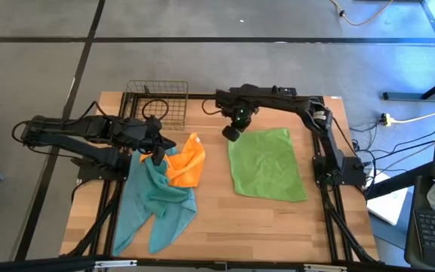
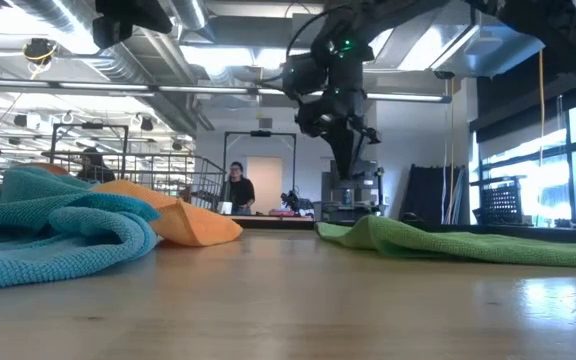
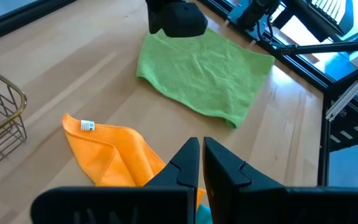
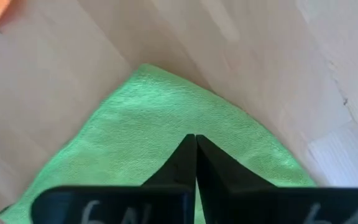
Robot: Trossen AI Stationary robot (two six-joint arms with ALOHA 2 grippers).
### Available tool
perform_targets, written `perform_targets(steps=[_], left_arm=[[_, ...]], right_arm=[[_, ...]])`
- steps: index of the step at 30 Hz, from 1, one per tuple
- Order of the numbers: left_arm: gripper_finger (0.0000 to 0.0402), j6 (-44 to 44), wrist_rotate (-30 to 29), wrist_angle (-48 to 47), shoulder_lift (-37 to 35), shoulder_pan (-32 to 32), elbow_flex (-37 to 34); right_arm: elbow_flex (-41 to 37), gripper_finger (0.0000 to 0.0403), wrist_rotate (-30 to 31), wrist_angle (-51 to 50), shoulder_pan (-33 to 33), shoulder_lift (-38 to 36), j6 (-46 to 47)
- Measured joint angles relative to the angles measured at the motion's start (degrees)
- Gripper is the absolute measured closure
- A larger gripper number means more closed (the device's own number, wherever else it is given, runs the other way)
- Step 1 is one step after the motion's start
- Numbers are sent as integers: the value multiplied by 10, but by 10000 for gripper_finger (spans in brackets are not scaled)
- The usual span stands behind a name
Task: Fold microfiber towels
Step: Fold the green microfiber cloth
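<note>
While the green towel lies flat on the right half of the table, the right gripper stands at its far left corner, the corner closest to the table's middle. Its two fingers are pressed together with no gap; in the right wrist view their tips meet over the green corner, but I cannot tell if any cloth is caught between them. In the low view this gripper hangs above the green towel, which lies low on the wood.

On the left half, the left gripper is over the pile of the other towels. Its fingers are together too. Whether they touch the cloth, I cannot tell. The orange towel is bunched just beside it, toward the table's middle, with a small white label at one corner. The teal towel spreads from under the orange one toward the near left corner. A wire basket stands at the far edge.
</note>
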Motion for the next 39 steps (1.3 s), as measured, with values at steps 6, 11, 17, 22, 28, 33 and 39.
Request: perform_targets(steps=[6,11,17,22,28,33,39], left_arm=[[388,4,-1,0,0,0,0],[388,1,-1,0,0,0,0],[388,-11,1,0,0,0,0],[388,-26,1,0,0,0,0],[388,-27,1,0,0,0,0],[388,-32,2,0,0,0,0],[388,-32,2,-2,-1,0,0]], right_arm=[[0,327,-62,118,-19,34,-16],[0,236,-80,131,-17,75,-16],[0,167,-102,119,9,100,-17],[0,172,-22,81,16,102,-49],[0,223,5,23,11,101,-78],[18,304,5,-9,11,88,-107],[58,394,5,-12,10,70,-110]])
